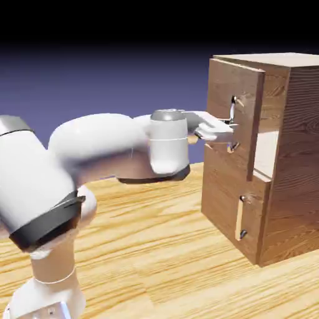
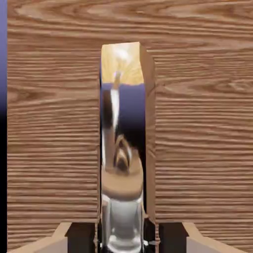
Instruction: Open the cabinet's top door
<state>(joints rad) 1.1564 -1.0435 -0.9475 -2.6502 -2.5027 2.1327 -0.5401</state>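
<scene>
The brown wood-grain cabinet (image 1: 293, 162) stands at the exterior view's right. Its top door (image 1: 221, 87) stands slightly out from the body, and a pale gap (image 1: 268, 152) shows behind its right edge. My gripper (image 1: 228, 129) reaches in level from the left and is shut on the door's silver vertical handle (image 1: 233, 109), around its lower half. In the hand view the shiny handle (image 2: 121, 148) runs up the middle between my fingertips. My gripper (image 2: 122, 239) sits close against it, and the door's wood (image 2: 49, 148) fills both sides.
Below the top door is the shorter panel (image 1: 221, 199) with a tan handle (image 1: 239, 218), flush with the cabinet. The arm's thick white forearm (image 1: 99, 146) stretches across the wooden table (image 1: 156, 249) from the lower left.
</scene>
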